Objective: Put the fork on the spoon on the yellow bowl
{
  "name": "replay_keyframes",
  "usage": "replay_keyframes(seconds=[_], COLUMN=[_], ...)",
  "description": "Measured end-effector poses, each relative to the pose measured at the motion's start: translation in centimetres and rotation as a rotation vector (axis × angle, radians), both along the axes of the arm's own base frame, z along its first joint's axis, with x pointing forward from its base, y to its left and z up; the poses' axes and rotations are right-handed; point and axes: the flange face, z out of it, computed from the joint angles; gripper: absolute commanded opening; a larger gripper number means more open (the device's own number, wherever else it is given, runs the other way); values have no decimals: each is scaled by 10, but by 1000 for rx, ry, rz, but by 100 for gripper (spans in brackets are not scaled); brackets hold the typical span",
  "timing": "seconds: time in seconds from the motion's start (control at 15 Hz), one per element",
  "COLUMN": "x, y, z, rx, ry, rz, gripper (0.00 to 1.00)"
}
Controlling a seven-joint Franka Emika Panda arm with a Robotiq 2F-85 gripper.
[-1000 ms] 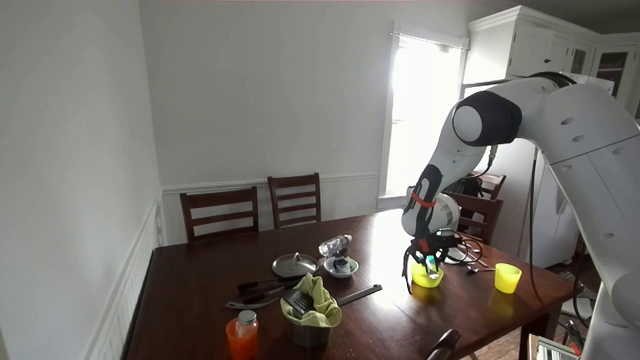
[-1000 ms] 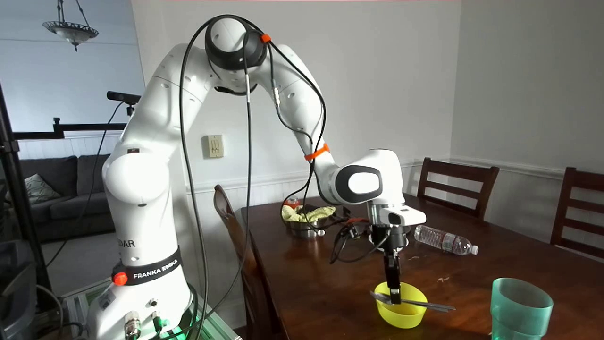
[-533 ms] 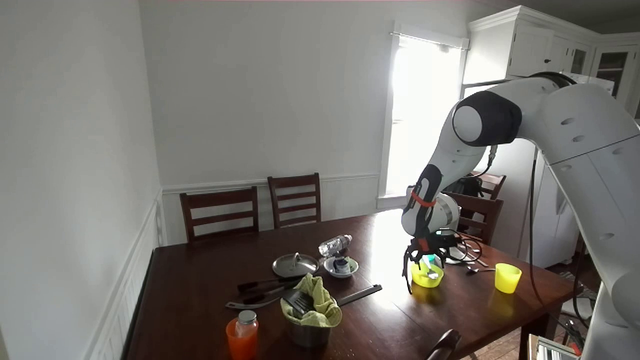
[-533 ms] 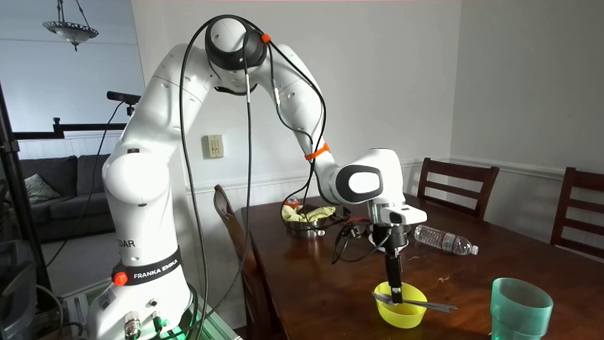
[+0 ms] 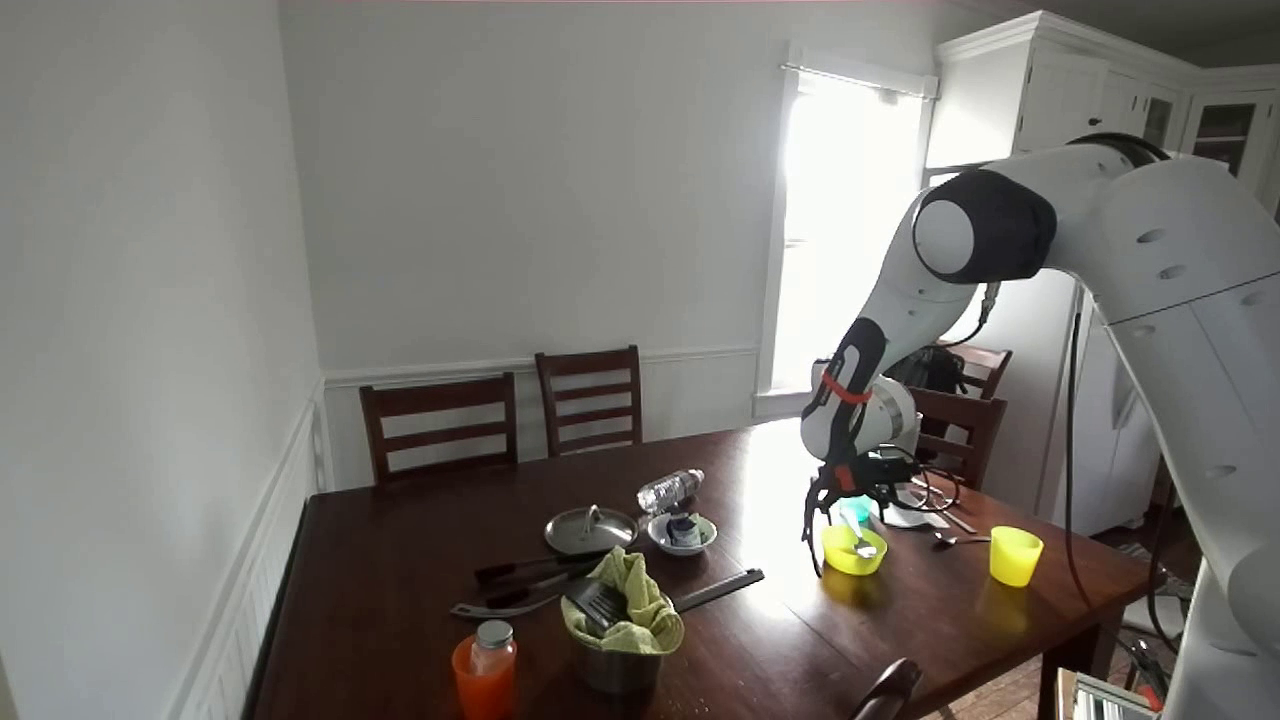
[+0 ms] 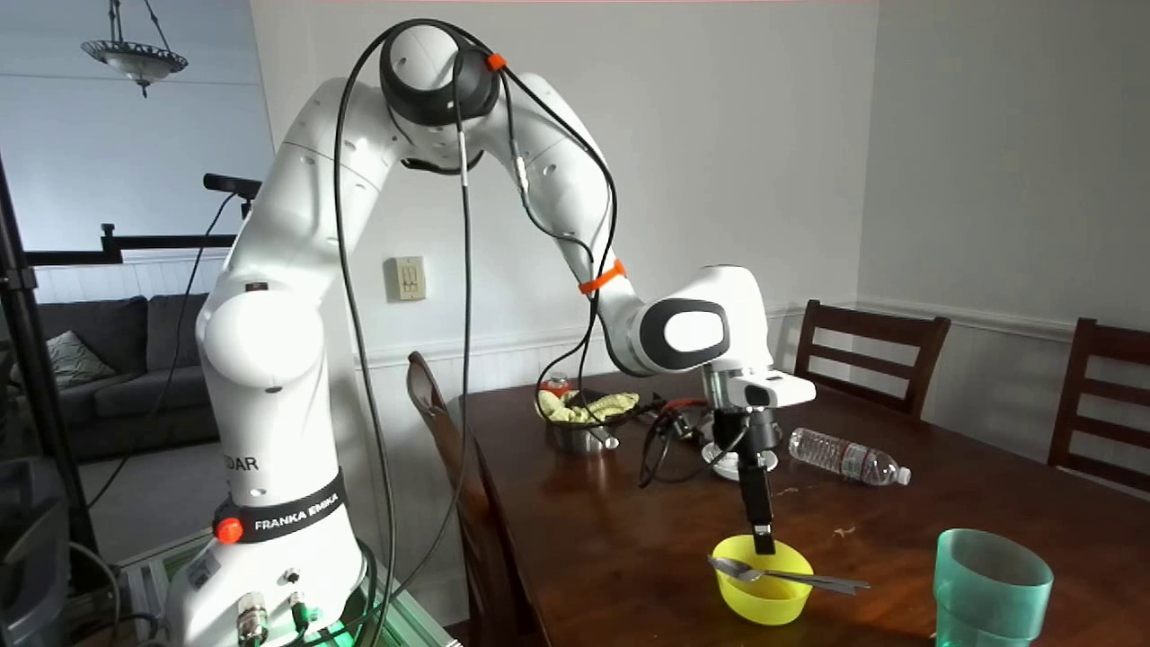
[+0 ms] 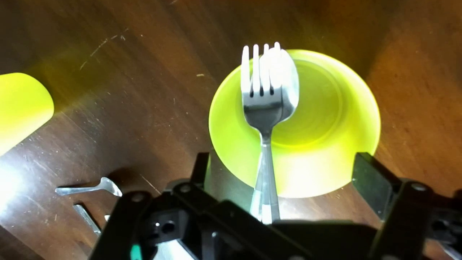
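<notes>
In the wrist view a steel fork (image 7: 262, 112) lies on top of a steel spoon (image 7: 291, 86), tines over the spoon's head. Both rest across the yellow bowl (image 7: 325, 104), their handles running out over its rim toward my gripper (image 7: 282, 160); the handle ends are hidden behind the gripper's body. My gripper stands open, one finger on each side of the handles, touching neither. An exterior view shows the gripper (image 6: 764, 548) just above the yellow bowl (image 6: 764, 604), with the crossed fork and spoon beneath its tips.
A taller yellow cup (image 5: 1015, 557) and another small spoon (image 7: 90, 187) are on the table near the bowl. A teal cup (image 6: 990, 584) stands close by. Farther off are a lying water bottle (image 6: 849, 456) and a pot with a cloth (image 6: 584, 434).
My gripper has opened, let go of the fork and risen a little off the bowl. Fork and spoon have stayed lying across the bowl, nearly unmoved.
</notes>
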Motion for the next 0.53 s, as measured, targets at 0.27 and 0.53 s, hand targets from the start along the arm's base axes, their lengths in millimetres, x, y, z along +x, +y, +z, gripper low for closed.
replay_keyframes(seconds=[0.27,0.53], x=[3,5], y=[2,8], z=[31,68], rx=[-10,-5], ry=[17,38], rz=[14,20], gripper=[100,100])
